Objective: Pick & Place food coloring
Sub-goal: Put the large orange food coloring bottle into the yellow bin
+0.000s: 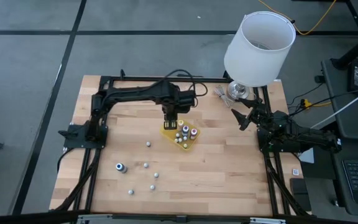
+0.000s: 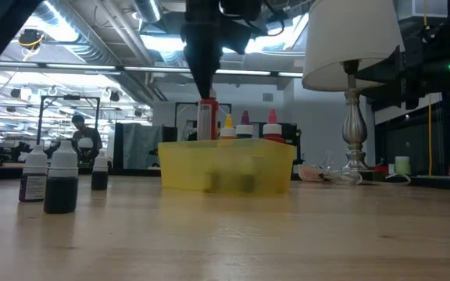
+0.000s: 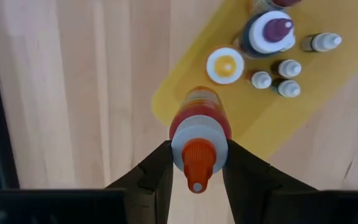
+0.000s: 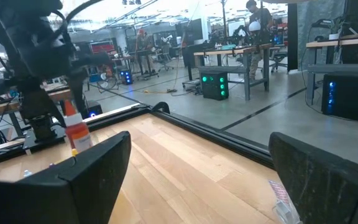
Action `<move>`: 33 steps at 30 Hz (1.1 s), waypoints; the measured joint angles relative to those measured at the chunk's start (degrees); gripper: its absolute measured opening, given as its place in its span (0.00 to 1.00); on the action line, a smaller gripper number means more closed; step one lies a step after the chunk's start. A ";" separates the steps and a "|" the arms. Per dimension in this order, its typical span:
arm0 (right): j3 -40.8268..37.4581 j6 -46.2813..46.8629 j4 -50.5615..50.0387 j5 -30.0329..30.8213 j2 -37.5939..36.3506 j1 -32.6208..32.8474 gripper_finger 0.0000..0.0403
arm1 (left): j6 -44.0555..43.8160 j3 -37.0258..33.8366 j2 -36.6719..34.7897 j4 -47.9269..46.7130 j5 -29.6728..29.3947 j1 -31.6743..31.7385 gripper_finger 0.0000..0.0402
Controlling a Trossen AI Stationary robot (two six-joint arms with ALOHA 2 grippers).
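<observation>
My left gripper point(image 1: 171, 122) points down over the far-left corner of the yellow tray point(image 1: 168, 132) and is shut on a red-orange food coloring bottle point(image 3: 197, 134) with an orange tip. Several more small bottles point(image 3: 269, 34) stand upright in the tray. Other food coloring bottles point(image 1: 120, 167) stand loose on the wooden table toward its near left. My right gripper point(image 1: 244, 118) waits open at the table's right edge, with nothing between its fingers. My left gripper pinches the bottle's white cap collar point(image 3: 180, 146), just below the orange tip, between its two fingers. The fingers come from above, pointing down. The bottle hangs upright below them over the tray's corner; in the low view the tray wall point(image 2: 225, 164) hides its bottom.
A white-shaded lamp point(image 1: 257, 43) stands at the table's far right corner on a silver base point(image 1: 238, 92), with a bundled cord beside it. Black frame rails point(image 1: 95, 155) run along the table's left, right and far edges. Bare wood lies between the tray and the right arm.
</observation>
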 joint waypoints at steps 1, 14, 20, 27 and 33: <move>0.00 0.00 -0.01 0.00 0.00 0.00 0.95 | 0.01 0.00 0.17 -0.01 0.00 -0.03 0.28; -0.01 0.00 0.01 0.00 0.02 0.00 0.95 | -0.34 -5.94 1.25 4.67 -0.18 -0.07 0.28; 0.00 0.00 0.00 0.00 0.02 0.00 0.95 | -0.14 -9.17 1.24 8.38 0.01 -0.07 0.28; 0.00 0.00 -0.01 0.00 0.02 0.00 0.95 | 0.29 -11.69 1.26 11.72 0.00 -0.07 0.28; 0.00 0.00 -0.01 0.00 0.02 0.00 0.95 | 0.01 -12.19 1.26 12.50 -0.01 -0.07 0.28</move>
